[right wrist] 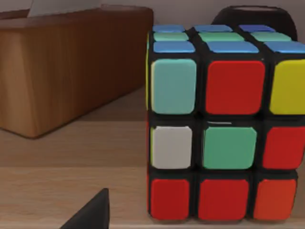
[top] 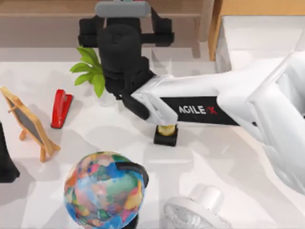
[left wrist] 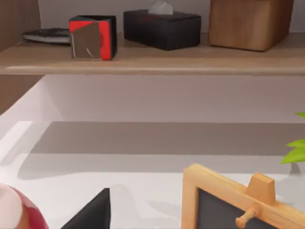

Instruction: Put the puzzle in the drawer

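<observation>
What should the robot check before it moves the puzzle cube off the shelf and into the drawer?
1. Right hand is at the puzzle: ok, the cube is close in front of the right wrist camera.
2. Puzzle picked up: not ok, it stands on the shelf.
3. Room beside the cube: ok, the wooden box is next to it but apart.
4. Drawer open: ok, its white inside shows at the top view's right.
5. Left hand out of the way: ok, parked at the table's left edge.
</observation>
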`<action>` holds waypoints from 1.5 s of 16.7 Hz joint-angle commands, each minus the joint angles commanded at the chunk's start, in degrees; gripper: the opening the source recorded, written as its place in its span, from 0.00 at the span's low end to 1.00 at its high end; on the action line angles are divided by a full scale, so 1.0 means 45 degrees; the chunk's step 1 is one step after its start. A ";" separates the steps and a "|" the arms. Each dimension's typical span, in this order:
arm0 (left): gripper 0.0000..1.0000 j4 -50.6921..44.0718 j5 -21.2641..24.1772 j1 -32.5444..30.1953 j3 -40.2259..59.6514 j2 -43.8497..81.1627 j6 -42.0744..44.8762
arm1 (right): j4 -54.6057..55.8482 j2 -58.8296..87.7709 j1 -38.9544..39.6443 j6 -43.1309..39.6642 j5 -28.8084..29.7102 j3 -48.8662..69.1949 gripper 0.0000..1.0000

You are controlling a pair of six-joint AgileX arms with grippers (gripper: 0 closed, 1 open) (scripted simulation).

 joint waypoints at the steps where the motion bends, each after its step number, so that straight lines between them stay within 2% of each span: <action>1: 1.00 0.0000 0.0000 0.0000 0.0000 0.0000 0.0000 | -0.0032 -0.0022 -0.0061 0.0001 -0.0030 -0.0057 1.00; 4: 1.00 0.0000 0.0000 0.0000 0.0000 0.0000 0.0000 | -0.0214 0.0223 -0.0147 -0.0003 -0.0135 0.0424 1.00; 12: 1.00 0.0000 0.0000 0.0000 0.0000 0.0000 0.0000 | -0.1829 0.2052 -0.0932 -0.0054 -0.0913 0.3937 1.00; 18: 1.00 0.0000 0.0000 0.0000 0.0000 0.0000 0.0000 | -0.2003 0.2258 -0.1027 -0.0056 -0.1006 0.4310 1.00; 25: 1.00 0.0000 0.0000 0.0000 0.0000 0.0000 0.0000 | -0.2003 0.2258 -0.1027 -0.0056 -0.1006 0.4310 0.47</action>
